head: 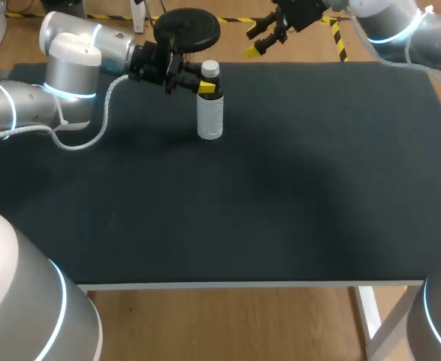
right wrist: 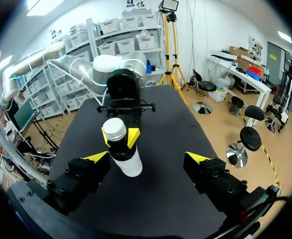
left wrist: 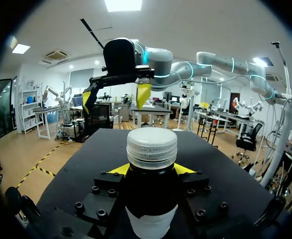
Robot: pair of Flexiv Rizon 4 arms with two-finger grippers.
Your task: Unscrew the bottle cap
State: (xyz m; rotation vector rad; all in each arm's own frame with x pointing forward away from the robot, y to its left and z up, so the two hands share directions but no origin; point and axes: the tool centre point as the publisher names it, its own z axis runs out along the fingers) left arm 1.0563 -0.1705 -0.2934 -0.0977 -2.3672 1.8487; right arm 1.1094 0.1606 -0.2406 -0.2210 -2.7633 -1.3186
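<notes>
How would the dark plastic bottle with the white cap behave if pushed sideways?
The dark plastic bottle looks tall and narrow, so probably apt to tip. The left gripper clamps below its white ribbed cap, so it should likely hold steady.

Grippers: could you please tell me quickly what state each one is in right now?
Left gripper: shut on the bottle, just below its white cap.
Right gripper: open, holding nothing, clear of the bottle.
</notes>
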